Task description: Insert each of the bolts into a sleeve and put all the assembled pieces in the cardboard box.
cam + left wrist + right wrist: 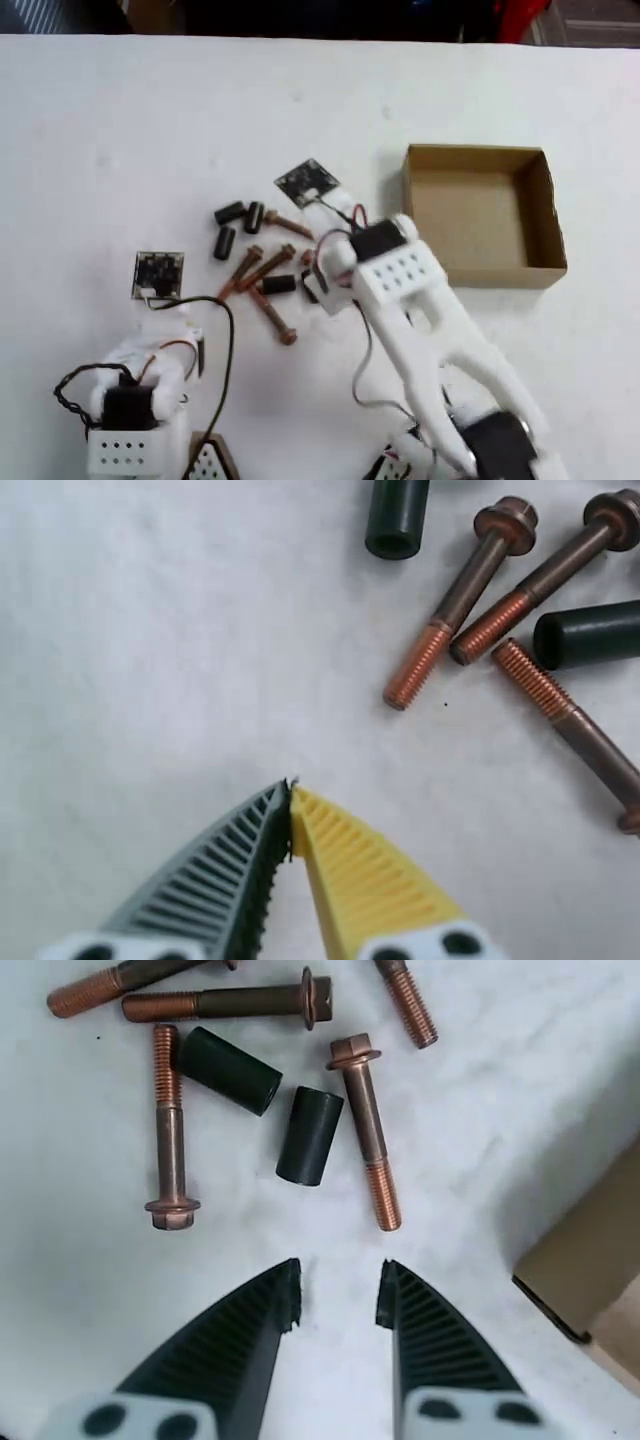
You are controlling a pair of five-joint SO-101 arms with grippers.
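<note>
Seeing bolts [368, 1130] and sleeves [310, 1135] jumbled loose mid-bench [100, 120], empty box [505, 272] off toward the right edge, with right gripper [338, 1295] cracked open on nothing and left gripper [290, 815] pinched closed and empty, so could easily bump a round sleeve rolling while grabbing in that clutter.

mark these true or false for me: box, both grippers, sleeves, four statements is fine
1. The cardboard box has nothing in it. True.
2. The left gripper is clamped on a bolt. False: it is shut with nothing between its fingers.
3. The right gripper is open. True.
4. The sleeves are inside the box. False: the black sleeves lie on the table among the bolts.
</note>
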